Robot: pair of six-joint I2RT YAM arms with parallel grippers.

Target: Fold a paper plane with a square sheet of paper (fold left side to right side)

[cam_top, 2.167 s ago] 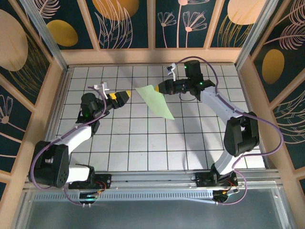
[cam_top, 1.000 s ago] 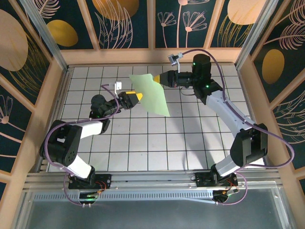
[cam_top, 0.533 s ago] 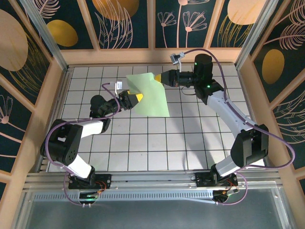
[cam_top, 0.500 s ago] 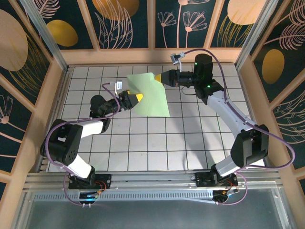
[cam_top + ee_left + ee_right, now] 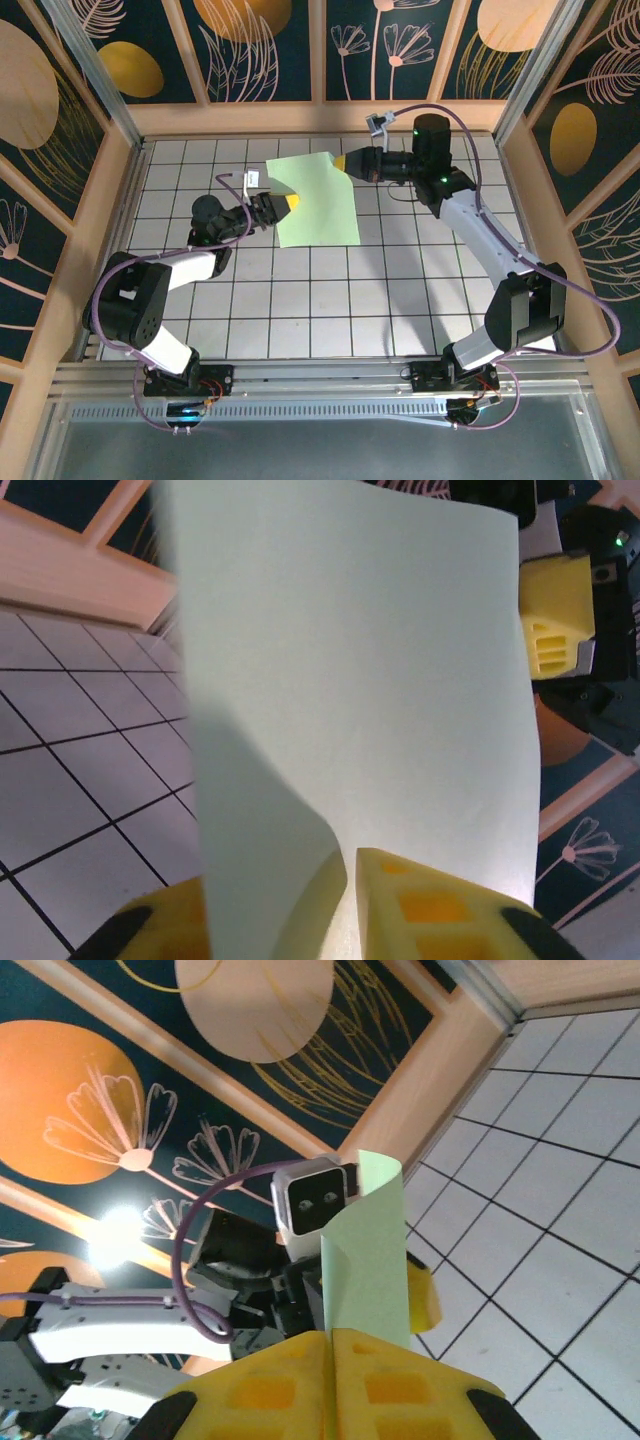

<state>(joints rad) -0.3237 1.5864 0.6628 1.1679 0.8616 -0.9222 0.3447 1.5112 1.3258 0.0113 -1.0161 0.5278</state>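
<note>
The square sheet of paper [image 5: 318, 200], pale green and unmarked, hangs above the white tiles, held by my right gripper. My left gripper [image 5: 293, 204] is still closing on its left edge. In the left wrist view the sheet [image 5: 360, 680] rises from between the yellow fingers of the left gripper [image 5: 350, 870], its edge curling into the narrow gap. My right gripper [image 5: 342, 162] is shut on the far right corner. In the right wrist view the sheet [image 5: 368, 1260] stands up out of the right gripper [image 5: 330, 1345], whose jaws are pressed together. The right gripper's yellow finger [image 5: 555, 615] shows past the sheet's edge.
The white grid-tile table [image 5: 330, 300] lies below, ringed by wooden walls [image 5: 320, 118] with painted panels. The left arm's wrist camera [image 5: 315, 1198] shows just behind the sheet. Both arm bases sit at the near edge.
The left gripper has gone from wide open to nearly closed around the sheet's left edge. The sheet has turned flatter and wider between the two grippers. The right gripper has kept its grip.
</note>
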